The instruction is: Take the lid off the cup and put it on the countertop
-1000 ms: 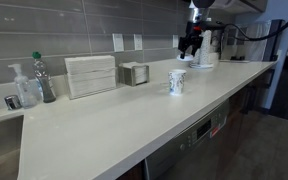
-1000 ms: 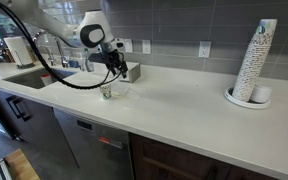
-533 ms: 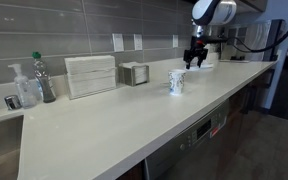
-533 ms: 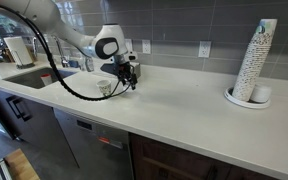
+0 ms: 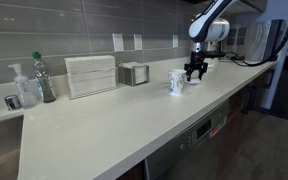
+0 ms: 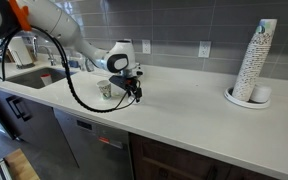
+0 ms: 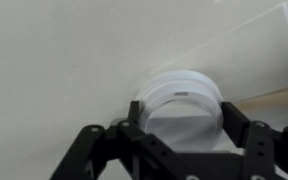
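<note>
In the wrist view my gripper [image 7: 181, 112] is shut on the lid [image 7: 180, 104], a round white disc held by its sides between the two black fingers, just above the cream countertop [image 7: 64, 50]. In both exterior views the gripper [image 5: 195, 72] [image 6: 132, 92] hangs low over the countertop [image 5: 114, 125] [image 6: 184, 110], a short way beside the cup [image 5: 176, 82] [image 6: 105, 89]. The cup is white with a bluish pattern, stands upright, and its mouth looks open.
A napkin holder [image 5: 134, 73], a white box [image 5: 90, 75], bottles [image 5: 44, 78] and a sink [image 6: 24, 76] stand along the tiled wall. A tall stack of white cups [image 6: 254, 62] stands at the far end. The counter's front edge runs some way from the gripper.
My gripper has moved away from above the cup with the lid, sideways and down, and is now close to the countertop beside the cup.
</note>
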Available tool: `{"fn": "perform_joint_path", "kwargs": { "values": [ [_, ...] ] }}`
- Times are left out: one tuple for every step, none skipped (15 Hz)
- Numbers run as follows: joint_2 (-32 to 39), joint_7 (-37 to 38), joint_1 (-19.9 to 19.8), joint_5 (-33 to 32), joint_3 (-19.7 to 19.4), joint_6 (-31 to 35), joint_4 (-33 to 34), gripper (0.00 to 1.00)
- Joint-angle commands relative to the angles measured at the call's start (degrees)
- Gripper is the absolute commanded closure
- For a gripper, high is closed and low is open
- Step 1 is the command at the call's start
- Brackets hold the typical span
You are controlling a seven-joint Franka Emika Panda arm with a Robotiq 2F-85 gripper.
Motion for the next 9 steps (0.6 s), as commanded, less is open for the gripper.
{"fn": "perform_joint_path", "kwargs": {
  "values": [
    [3.34,1.0,-0.65,1.81,0.0,0.04,2.89,0.44],
    [3.37,1.19,-0.77,2.05,0.03,0.06,3.15,0.21],
    [3.11,1.07,-1.01,2.61,0.28,-0.56,3.47,0.08],
    [2.7,0.85,-1.16,3.05,0.45,-0.65,3.64,0.03],
    [1.36,-0.24,-1.75,4.79,1.42,-2.94,3.68,0.0],
    [0.25,-0.29,-1.68,5.44,1.6,-3.49,3.47,0.0],
    [-1.29,0.5,-0.91,4.48,1.02,-4.16,2.93,0.0],
    [-2.83,1.2,-0.28,3.55,0.63,-5.88,2.64,0.0],
    [-4.7,1.41,0.24,2.75,0.45,-7.46,1.99,0.0]
  ]
}}
